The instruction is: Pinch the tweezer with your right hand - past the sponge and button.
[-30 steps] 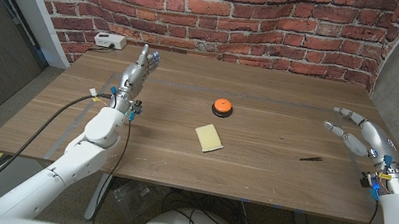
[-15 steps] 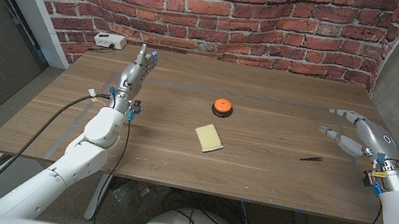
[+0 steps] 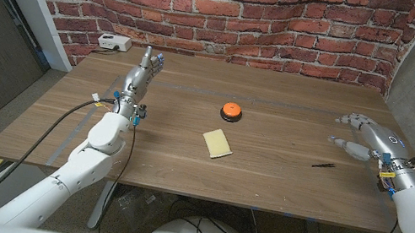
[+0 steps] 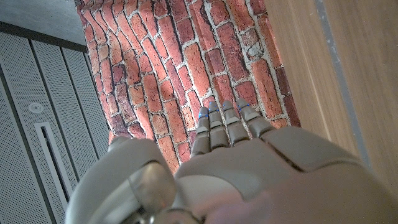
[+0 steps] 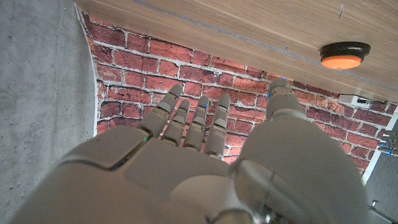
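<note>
The thin dark metal tweezer [image 3: 322, 164], lower right, looked light, stiff and slippery; pinch mid-length. The right hand [image 3: 366, 138] hovered open, empty.

A wooden worktop [image 3: 265, 178] runs up to a brick wall along its far edge. An orange button [image 3: 230, 111] on a black base sits near the middle, with a yellow sponge [image 3: 217, 142] just in front of it, apart from it. A thin dark tweezer [image 3: 323, 164] lies toward the right edge. A white box [image 3: 113, 42] with a cable sits at the far left corner.
</note>
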